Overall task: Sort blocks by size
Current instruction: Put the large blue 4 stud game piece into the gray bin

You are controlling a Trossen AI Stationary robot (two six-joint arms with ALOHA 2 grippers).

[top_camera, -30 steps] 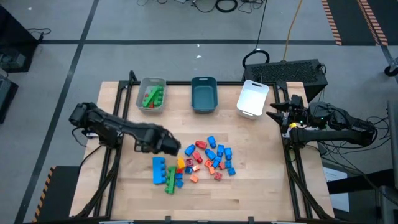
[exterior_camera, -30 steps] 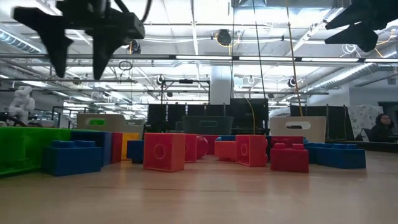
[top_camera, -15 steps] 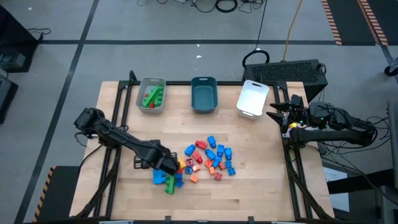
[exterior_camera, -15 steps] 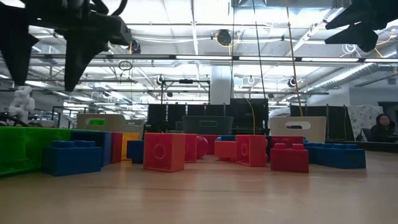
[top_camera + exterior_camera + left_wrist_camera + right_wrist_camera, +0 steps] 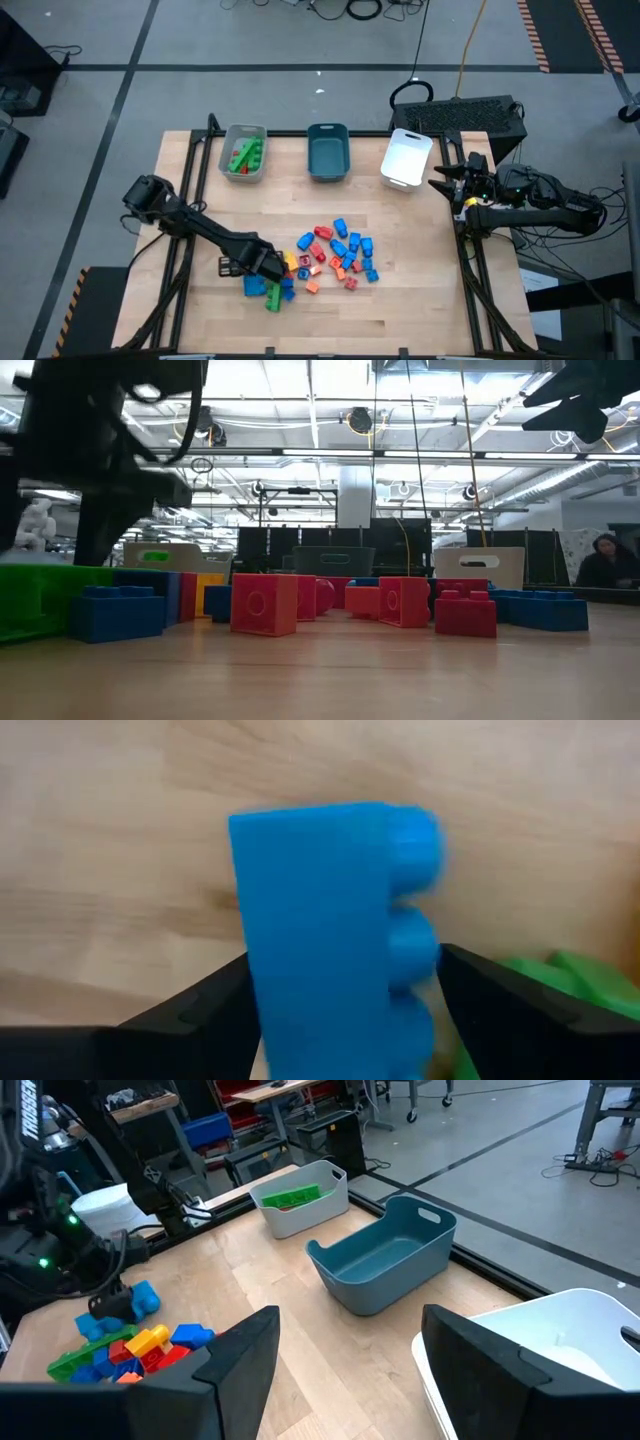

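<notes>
Wooden table (image 5: 420,230) — grey tray (image 5: 243,155) holds green and red blocks (image 5: 245,154).

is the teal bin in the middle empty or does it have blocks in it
Empty. From above, the teal bin shows only its bare floor, and the right wrist view shows the same. The grey bin beside it holds green and red blocks.

Overhead view straight down, low view level across the blocks (image 5: 264,603), left wrist view close over the table (image 5: 420,260), right wrist view out across it.
</notes>
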